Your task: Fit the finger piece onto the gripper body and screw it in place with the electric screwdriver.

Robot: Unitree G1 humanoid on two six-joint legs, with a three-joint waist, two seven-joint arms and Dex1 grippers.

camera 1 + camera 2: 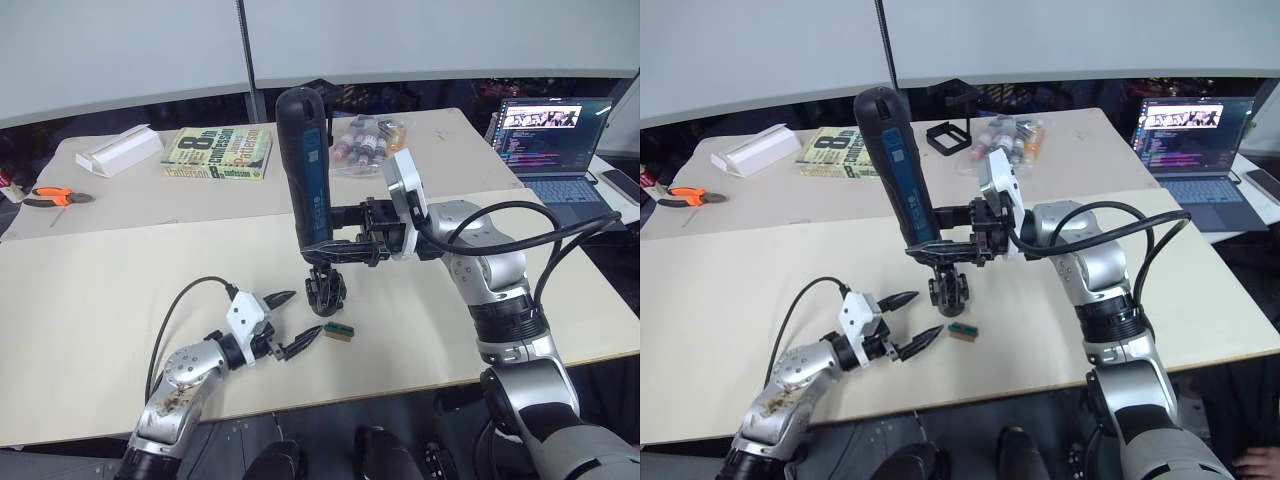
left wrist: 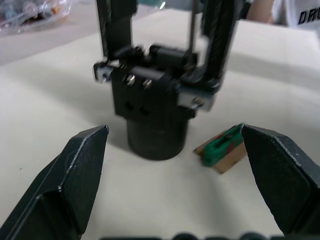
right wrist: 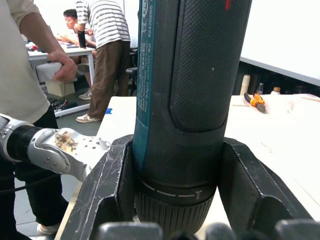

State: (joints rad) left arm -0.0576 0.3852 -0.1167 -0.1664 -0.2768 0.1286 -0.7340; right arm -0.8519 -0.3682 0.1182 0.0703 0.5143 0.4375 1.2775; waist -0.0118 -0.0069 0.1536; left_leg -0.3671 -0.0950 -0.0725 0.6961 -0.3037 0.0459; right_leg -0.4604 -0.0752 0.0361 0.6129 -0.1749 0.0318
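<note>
While the right hand (image 1: 345, 243) clamped the electric screwdriver (image 1: 303, 165) upright over the gripper body (image 1: 326, 290) mid-worktop (image 1: 100, 290), the driving would, I judged, go best with the bit kept plumb and the base steadied. The left hand (image 1: 290, 322) hovered open just near-left of it. In the left wrist view, a green-and-tan block (image 2: 223, 149) lay beside the body. The right wrist view showed people at a table beyond the tool.
</note>
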